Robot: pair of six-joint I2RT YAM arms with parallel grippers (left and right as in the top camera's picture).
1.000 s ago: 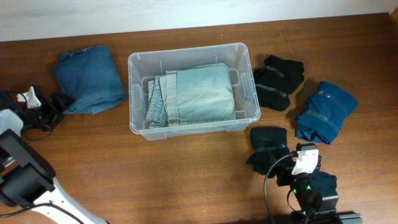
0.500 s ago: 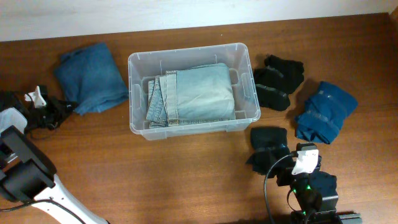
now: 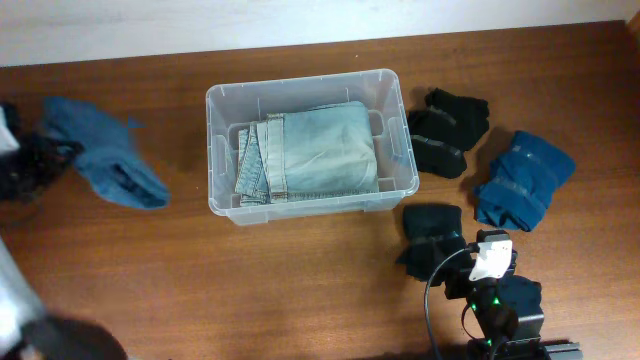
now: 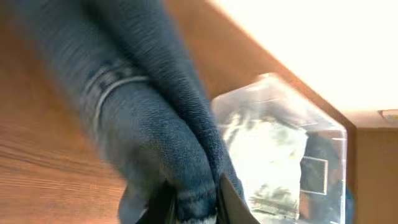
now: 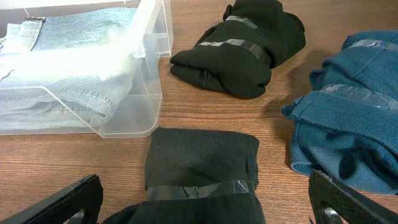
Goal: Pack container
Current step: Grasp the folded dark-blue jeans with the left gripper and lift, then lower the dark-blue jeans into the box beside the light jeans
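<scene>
The clear container (image 3: 222,105) stands mid-table with folded light-blue jeans (image 3: 315,150) inside; the left wrist view shows it too, as the container (image 4: 292,118) past the cloth. A dark-blue denim garment (image 3: 105,160) is held up to its left. My left gripper (image 3: 25,168) is blurred at the table's left edge. In the left wrist view the left gripper (image 4: 196,208) is shut on a fold of the blue denim garment (image 4: 149,112). My right gripper (image 5: 205,208) is open, its fingers astride a taped black bundle (image 5: 202,165) near the front edge.
A second black bundle (image 3: 447,130) and a folded teal garment (image 3: 522,178) lie right of the container. The taped black bundle (image 3: 432,232) sits just ahead of the right gripper (image 3: 470,262). The container's right wall (image 5: 134,93) is at the upper left in the right wrist view.
The left gripper has shut on the blue denim garment and pulled it leftward, lifting it off the table still folded. The right arm has not moved.
</scene>
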